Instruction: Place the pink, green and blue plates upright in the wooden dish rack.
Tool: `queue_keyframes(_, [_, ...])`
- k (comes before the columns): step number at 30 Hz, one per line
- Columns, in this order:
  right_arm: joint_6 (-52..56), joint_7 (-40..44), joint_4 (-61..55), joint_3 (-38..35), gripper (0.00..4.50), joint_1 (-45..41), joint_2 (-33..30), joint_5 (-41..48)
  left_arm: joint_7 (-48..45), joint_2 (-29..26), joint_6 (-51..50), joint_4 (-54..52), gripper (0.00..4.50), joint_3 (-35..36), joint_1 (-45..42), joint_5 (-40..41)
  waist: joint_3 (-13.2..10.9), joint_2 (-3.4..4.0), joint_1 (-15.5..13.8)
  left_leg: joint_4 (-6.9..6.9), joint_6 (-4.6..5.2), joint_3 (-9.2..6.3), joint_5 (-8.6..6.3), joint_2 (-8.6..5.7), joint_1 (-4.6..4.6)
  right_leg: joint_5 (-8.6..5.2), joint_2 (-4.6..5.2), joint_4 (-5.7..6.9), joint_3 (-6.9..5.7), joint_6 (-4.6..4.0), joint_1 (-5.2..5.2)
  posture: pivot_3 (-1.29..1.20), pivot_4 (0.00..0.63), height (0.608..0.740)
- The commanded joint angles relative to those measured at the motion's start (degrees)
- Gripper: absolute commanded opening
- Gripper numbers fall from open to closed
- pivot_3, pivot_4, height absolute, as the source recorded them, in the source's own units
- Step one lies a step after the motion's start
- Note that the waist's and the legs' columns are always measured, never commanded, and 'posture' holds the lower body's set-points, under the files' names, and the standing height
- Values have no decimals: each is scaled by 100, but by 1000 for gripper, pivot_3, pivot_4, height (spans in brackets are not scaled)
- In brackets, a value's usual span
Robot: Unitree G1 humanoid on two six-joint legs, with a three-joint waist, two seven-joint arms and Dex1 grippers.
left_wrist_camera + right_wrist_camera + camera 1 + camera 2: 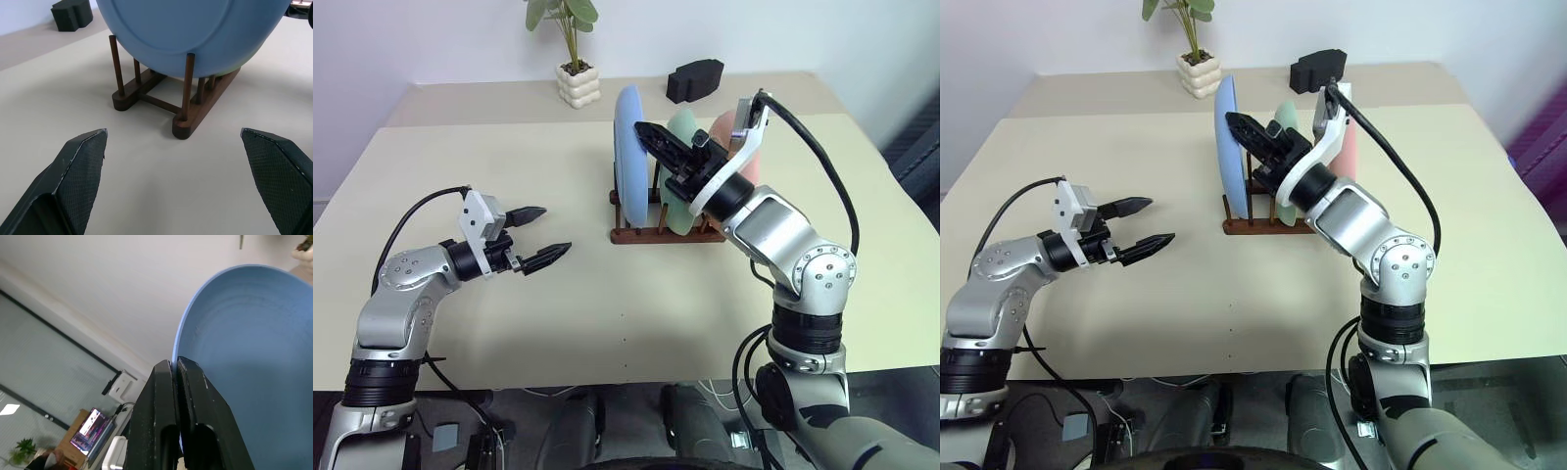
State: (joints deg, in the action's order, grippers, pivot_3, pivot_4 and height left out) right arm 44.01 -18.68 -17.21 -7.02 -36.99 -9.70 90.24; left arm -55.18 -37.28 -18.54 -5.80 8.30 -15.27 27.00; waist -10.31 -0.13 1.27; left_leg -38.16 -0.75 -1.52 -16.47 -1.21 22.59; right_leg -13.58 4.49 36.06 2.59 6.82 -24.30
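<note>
My head views show all three plates standing in the wooden dish rack (656, 232) on the tabletop (509, 176): the blue plate (631, 157), the green plate (683, 132) behind it, the pink plate (734, 132) farthest. My left wrist view adds the rack's thin round pegs and dark rails, and the blue plate's smooth matte curve. My left jaws (539, 235) stand wide, their pads cross-hatched; my right jaws (176, 364) are pressed together at the blue rim, gripping it.

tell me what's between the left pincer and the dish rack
Only bare table: left pincer hangs open, facing the dish rack, as the left wrist view shows.
</note>
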Motion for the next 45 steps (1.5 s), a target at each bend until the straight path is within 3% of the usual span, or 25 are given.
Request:
queue_keyframes(1, [-119,-34,-191,-13,93,-24,54,136,-36,-44,79,-194,4500,136,-10,114,0,0,2,0,0,0,0,0,0,0,0,0,0,0,0,0,150,740])
queue_keyframes(9, [-156,-42,-192,5,93,15,41,123,-45,-35,89,-166,4500,115,-34,100,0,0,0,1,0,0,0,0,1,0,0,-1,0,0,0,0,150,740])
queue_keyframes(13, [-164,-36,-193,-5,1338,21,30,118,-39,-32,92,-170,4500,115,-29,98,0,0,0,1,0,0,0,0,1,0,0,-2,0,0,0,0,150,740])
queue_keyframes(19, [-165,-22,-202,-3,4283,13,-18,57,-27,-32,85,-185,4500,121,-17,101,0,0,0,1,0,0,0,0,0,0,0,-2,0,0,0,0,150,740])
queue_keyframes(39, [-184,534,-510,-71,4283,-219,-349,-170,-23,-4,75,-223,4500,86,3,104,0,0,-3,3,0,-1,0,1,1,-1,0,-5,0,0,0,0,150,740])
queue_keyframes(43, [-73,1118,-697,-49,4283,-311,-885,-661,-19,17,74,-227,4500,62,-6,99,-1,0,-6,3,0,0,0,1,2,-1,1,-6,0,0,0,0,150,740])
queue_keyframes(45, [-110,1789,-876,-40,4283,-386,-1576,-1427,-25,27,79,-216,4500,53,-6,93,-2,0,-30,3,1,0,0,0,5,-1,1,-9,-1,-1,0,0,150,740])
